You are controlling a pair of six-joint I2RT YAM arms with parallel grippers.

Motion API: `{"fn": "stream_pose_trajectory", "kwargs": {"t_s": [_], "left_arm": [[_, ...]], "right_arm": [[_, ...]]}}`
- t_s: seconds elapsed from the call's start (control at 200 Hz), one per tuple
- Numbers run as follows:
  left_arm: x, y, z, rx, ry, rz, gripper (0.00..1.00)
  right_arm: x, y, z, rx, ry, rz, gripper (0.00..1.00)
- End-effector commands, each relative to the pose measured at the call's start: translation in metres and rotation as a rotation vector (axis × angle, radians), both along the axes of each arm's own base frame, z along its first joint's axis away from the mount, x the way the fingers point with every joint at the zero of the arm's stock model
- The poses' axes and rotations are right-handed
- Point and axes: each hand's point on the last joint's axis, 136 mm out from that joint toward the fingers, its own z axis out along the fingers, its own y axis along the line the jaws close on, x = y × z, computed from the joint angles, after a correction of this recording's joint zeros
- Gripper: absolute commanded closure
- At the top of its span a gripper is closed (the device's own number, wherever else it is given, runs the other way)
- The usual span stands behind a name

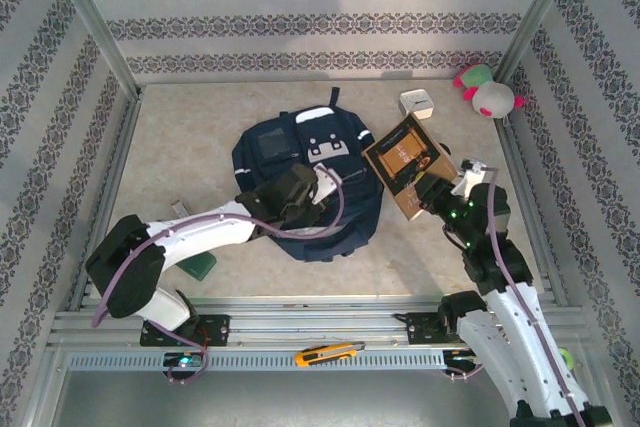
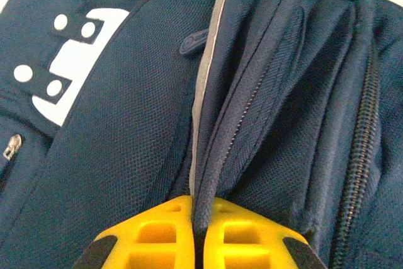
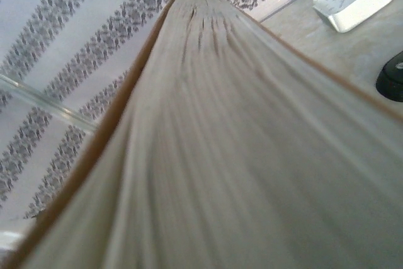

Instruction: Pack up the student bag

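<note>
Left of centre in the top view, your left gripper [image 1: 316, 187] is pinched tight on the bag's [image 1: 345, 217] zip-edged flap [image 2: 252, 86]. The bag lies mid-frame. It looks soft, floppy and likely to sag, so that corded rim is the firmest hold. At right, your right gripper [image 1: 440, 192] clamps the book [image 1: 405, 159], stiff and probably easy to slide in.

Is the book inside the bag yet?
No, the right gripper holds the book tilted up beside the bag.
</note>
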Motion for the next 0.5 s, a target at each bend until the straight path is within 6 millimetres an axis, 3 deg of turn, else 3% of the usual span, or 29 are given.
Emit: {"fn": "stream_pose_trajectory", "kwargs": {"t_s": [0.0,0.07,0.19,0.35,0.495], "left_arm": [[0.034,-0.001,0.06,-0.103,-0.073,0.109,1.0],[0.044,-0.003,0.084,-0.167,-0.086,0.121,1.0],[0.058,0.001,0.118,-0.258,-0.097,0.127,1.0],[0.069,0.008,0.151,-0.292,-0.131,0.123,1.0],[0.08,0.015,0.17,-0.351,-0.122,0.139,1.0]], "right_arm": [[-0.024,-0.03,0.048,0.078,-0.081,-0.163,1.0],[-0.042,-0.041,0.053,0.087,-0.063,-0.212,1.0],[-0.054,-0.029,0.043,0.169,0.028,-0.159,1.0],[-0.043,0.004,0.015,0.329,0.155,-0.031,1.0],[-0.03,0.026,-0.002,0.405,0.181,0.017,1.0]]}}
